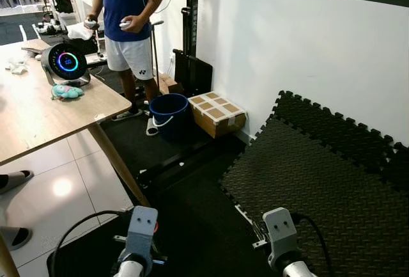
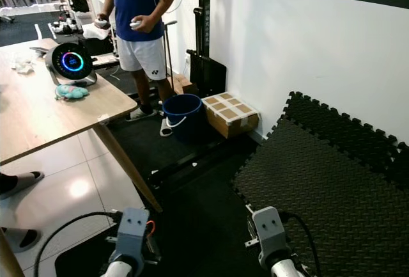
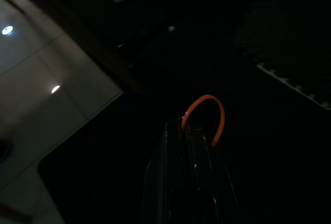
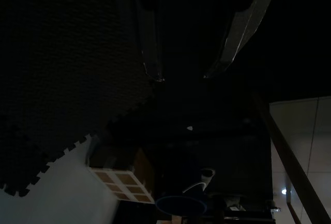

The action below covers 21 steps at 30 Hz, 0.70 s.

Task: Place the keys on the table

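Over dark floor, left hand [image 3: 189, 131] pinches orange key loop [image 3: 207, 115]; right hand [image 4: 183, 76] gapes

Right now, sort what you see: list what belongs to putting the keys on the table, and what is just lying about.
For the job:
- left gripper, fingers together on an orange ring; the keys themselves cannot be made out
- wooden table

Lying about:
- round speaker and teal toy on the table
- blue bucket
- cardboard box
- black foam mats

Wooden table [image 1: 38, 120] at left of frame; blue bucket [image 1: 169, 112] at centre, cardboard box [image 1: 216, 113] just right; foam mats [image 1: 319, 181] lower right.
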{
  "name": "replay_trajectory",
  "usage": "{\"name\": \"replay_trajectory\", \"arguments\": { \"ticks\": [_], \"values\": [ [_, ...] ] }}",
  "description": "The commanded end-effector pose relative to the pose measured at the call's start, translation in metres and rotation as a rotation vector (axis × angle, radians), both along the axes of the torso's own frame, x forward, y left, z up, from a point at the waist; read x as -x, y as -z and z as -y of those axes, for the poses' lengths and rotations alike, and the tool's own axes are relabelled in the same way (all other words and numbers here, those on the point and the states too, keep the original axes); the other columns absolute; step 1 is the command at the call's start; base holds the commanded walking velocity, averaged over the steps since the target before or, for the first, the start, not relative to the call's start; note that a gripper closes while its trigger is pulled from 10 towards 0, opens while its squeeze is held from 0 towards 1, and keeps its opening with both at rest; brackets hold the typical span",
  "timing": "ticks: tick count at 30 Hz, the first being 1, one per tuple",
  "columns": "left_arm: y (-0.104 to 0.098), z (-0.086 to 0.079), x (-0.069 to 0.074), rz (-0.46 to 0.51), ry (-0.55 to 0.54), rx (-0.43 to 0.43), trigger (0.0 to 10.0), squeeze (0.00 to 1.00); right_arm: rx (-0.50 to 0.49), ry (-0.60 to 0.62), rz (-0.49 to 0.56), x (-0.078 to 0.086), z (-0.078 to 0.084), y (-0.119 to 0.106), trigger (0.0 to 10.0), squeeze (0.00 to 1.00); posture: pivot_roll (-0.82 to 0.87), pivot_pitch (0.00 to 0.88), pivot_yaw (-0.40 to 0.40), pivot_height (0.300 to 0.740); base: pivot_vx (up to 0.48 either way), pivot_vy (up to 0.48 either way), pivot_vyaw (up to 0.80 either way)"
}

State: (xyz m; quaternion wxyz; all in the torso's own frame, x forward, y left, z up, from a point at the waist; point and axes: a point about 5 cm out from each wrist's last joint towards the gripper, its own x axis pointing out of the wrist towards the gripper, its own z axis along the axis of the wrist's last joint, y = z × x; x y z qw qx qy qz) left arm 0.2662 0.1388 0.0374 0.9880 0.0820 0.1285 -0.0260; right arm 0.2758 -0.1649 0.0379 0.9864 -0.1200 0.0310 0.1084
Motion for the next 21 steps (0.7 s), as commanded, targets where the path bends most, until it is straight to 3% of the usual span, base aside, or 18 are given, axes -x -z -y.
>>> {"name": "replay_trajectory", "arguments": {
  "ticks": [1, 9, 21],
  "values": [
    [-0.003, 0.001, 0.000, 0.016, -0.001, -0.007, 10.0, 0.00, -0.010, 0.020, -0.033, 0.001, 0.003, 0.005, 10.0, 0.00, 0.10, 0.099, -0.015, 0.740, 0.000, 0.000, 0.00],
    [0.001, -0.023, 0.012, 0.009, -0.087, -0.032, 10.0, 0.00, -0.048, 0.011, -0.040, -0.013, -0.006, 0.000, 10.0, 0.00, 0.15, 0.097, -0.047, 0.740, 0.000, 0.000, 0.00],
    [0.000, -0.018, 0.010, 0.011, -0.082, -0.035, 10.0, 0.00, -0.040, 0.005, -0.032, -0.013, -0.003, -0.001, 10.0, 0.00, 0.13, 0.097, -0.041, 0.740, 0.000, 0.000, 0.00]
  ]
}}
